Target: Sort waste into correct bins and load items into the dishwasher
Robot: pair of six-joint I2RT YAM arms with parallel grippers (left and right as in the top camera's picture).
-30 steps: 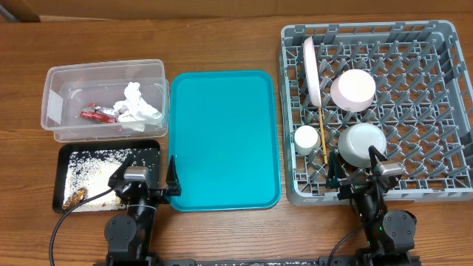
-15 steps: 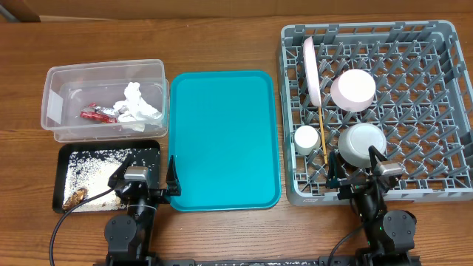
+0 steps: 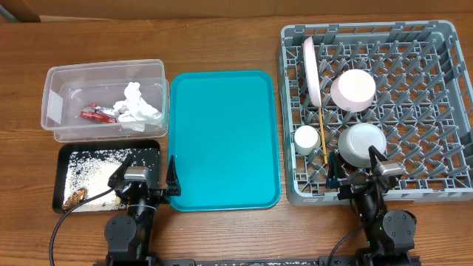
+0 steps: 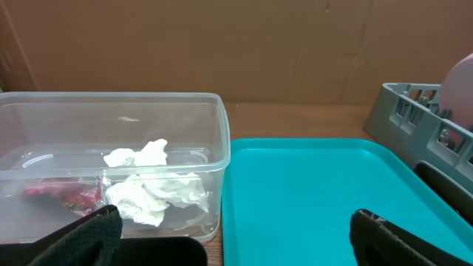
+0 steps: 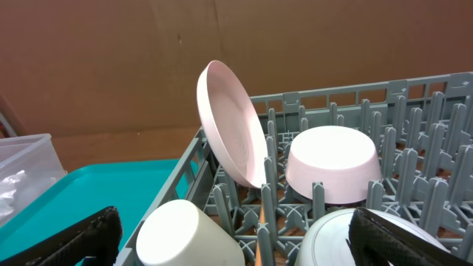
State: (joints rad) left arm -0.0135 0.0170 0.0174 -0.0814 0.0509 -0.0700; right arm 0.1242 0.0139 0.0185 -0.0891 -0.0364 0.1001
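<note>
Dish rack (image 3: pixel 443 133) load: no change

White cup (image 5: pixel 188 235) and lower bowl (image 5: pixel 329 240) cut off below

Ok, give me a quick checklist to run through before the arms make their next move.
1. Red wrapper and tissue inside the clear tub: ok.
2. Rice grains in the black tray: ok.
3. Plate, bowls, cup and chopsticks in the dish rack: ok.
4. Teal tray carries nothing: ok.
5. Left gripper and right gripper open, holding nothing: ok.
6. How many chopsticks are in the rack: cannot tell, too thin to separate.
</note>
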